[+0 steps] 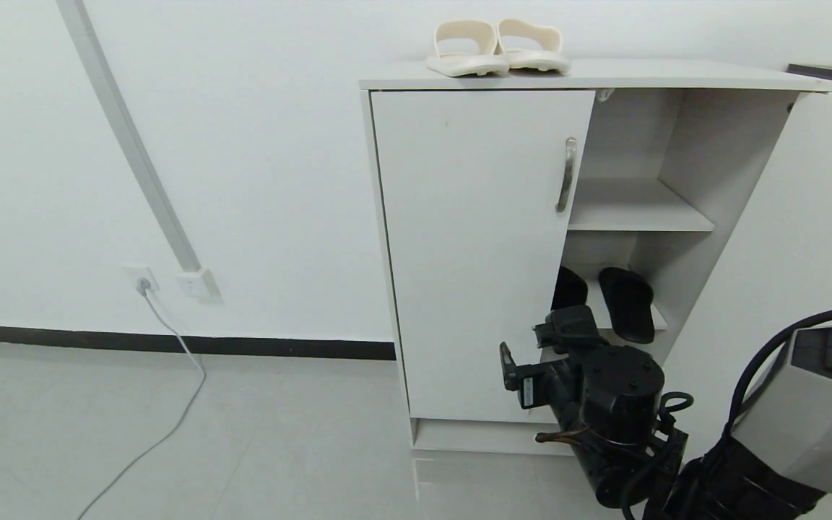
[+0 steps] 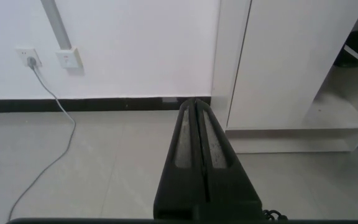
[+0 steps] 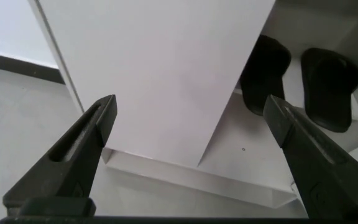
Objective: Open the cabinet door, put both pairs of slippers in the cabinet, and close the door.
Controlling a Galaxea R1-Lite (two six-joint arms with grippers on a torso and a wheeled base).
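Left gripper [image 2: 194, 109]: fingers pressed together, holding nothing, low over the floor with the cabinet's closed left door [image 1: 474, 253] ahead of it and to its right. Cream slippers [image 1: 499, 49]: one pair, side by side and touching, on the cabinet top [image 1: 676, 72], high above the right gripper [image 3: 190, 106] and not yet stowed. Right gripper: jaws spread wide, empty, low before the cabinet at the closed door's free edge. Black slippers [image 3: 303, 78]: already on the lower shelf [image 3: 253, 149], just beyond this gripper and slightly to its right. Open right door [image 1: 806, 238]: swung out, farther right. The cream pair appears to be moulded foam, so probably light, slightly yielding and not fragile. The broad strap, or the touching inner sole edges pinched together, looks like the surest hold.
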